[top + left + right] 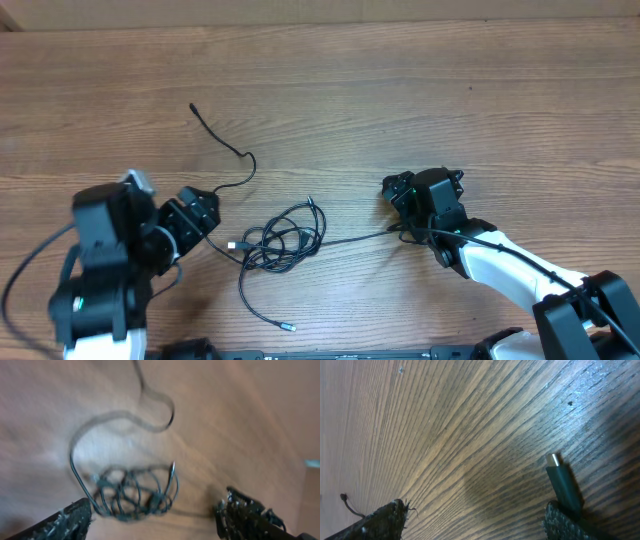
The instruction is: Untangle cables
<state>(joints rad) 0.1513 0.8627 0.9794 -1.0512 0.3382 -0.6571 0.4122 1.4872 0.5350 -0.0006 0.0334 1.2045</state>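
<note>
Thin black cables [283, 240]; apparently knotted

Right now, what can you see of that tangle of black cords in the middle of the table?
The cords are thin, black and flexible, rubbery-looking, loosely looped into a tangle lying flat on the wooden table. One end snakes away to the far left, another curls toward the near edge and ends in a small silvery plug, and a strand stretches right to a dark plug with a pale tip. Nothing grips it.
</note>
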